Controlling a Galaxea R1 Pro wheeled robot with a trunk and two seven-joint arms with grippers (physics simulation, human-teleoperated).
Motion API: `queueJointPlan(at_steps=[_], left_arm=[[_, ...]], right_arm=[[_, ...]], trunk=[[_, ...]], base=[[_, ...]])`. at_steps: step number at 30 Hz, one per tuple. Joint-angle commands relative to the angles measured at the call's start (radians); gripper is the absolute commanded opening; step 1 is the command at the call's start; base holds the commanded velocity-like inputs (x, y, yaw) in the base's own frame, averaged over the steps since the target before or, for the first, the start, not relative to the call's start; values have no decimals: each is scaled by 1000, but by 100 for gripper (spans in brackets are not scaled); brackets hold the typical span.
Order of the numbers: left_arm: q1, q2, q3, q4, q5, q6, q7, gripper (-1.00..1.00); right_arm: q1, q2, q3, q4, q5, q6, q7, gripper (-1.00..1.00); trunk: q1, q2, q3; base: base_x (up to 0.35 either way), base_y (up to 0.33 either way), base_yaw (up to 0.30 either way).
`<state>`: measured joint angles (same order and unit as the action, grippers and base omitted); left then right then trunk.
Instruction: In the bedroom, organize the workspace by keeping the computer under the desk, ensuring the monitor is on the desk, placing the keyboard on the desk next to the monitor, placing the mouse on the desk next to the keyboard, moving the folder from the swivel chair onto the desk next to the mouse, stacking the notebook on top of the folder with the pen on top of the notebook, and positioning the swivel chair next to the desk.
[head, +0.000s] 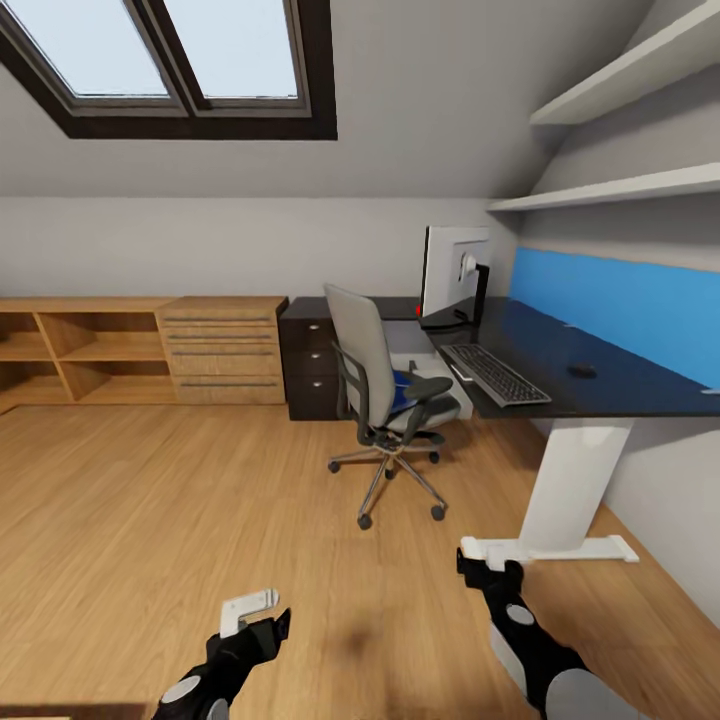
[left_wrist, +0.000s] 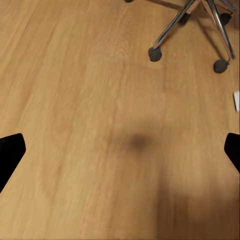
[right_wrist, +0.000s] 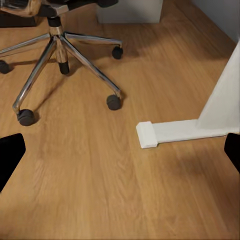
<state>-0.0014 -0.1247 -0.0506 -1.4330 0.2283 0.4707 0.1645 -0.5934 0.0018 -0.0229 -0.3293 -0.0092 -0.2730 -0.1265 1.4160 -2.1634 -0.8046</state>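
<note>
The grey swivel chair (head: 372, 385) stands in front of the black-topped desk (head: 600, 390), with the blue folder (head: 403, 393) on its seat. On the desk are the monitor (head: 452, 272), seen from behind at an angle, the keyboard (head: 495, 374) and the small dark mouse (head: 582, 370). The light grey computer (head: 443, 388) sits under the desk behind the chair. Both grippers hang low over the wood floor, well short of the chair: the left gripper (head: 260, 612) (left_wrist: 120, 152) and the right gripper (head: 490, 568) (right_wrist: 120, 150) are open and hold nothing. The notebook and pen are out of view.
The desk's white leg (head: 575, 485) and its foot (right_wrist: 165, 132) stand just ahead of my right gripper. The chair's caster base (right_wrist: 60, 65) spreads over the floor. A light-wood chest of drawers (head: 225, 350), open shelves (head: 70, 355) and a dark drawer unit (head: 312, 365) line the far wall.
</note>
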Motion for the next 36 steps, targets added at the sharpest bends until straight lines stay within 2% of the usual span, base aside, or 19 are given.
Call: queueJointPlan(at_steps=[1,3,4,9,14,17,20,25,36], left_arm=[[0,-1,-2,-25,11,28,9,100],[0,-3,-5,-91,12,94,9,100],[0,-7,-10,-156,14,156,7,100],[0,-11,-18,-183,17,179,5,100],[1,-3,-24,-186,17,139,3,100],[1,0,-24,-187,16,117,4,100],[1,2,-24,-186,16,107,5,100],[1,3,-24,-183,16,105,6,100],[1,4,-29,-171,13,103,5,100]], right_arm=[[-20,0,-8,17,-1,-2,0,100],[-73,0,-25,58,-2,2,0,100],[-145,-10,-47,92,-1,16,-1,100],[-208,-19,-57,100,-1,97,-1,100],[-220,-20,-59,96,-1,110,-1,100],[-221,-24,-68,68,-2,107,-2,100],[-222,-26,-113,38,-8,99,-2,100],[-222,-26,-153,28,-9,93,1,100],[-220,-26,-164,27,-1,89,8,100]], trunk=[[4,-8,-4],[12,-22,-10],[15,-29,-14],[35,-64,-29],[54,-99,-45],[54,-99,-45],[54,-99,-45],[54,-99,-45],[54,-99,-45]], base=[[0,0,0],[0,0,0],[0,0,0],[0,0,0],[0,0,0],[0,0,0],[0,0,0],[0,0,0],[0,0,0]])
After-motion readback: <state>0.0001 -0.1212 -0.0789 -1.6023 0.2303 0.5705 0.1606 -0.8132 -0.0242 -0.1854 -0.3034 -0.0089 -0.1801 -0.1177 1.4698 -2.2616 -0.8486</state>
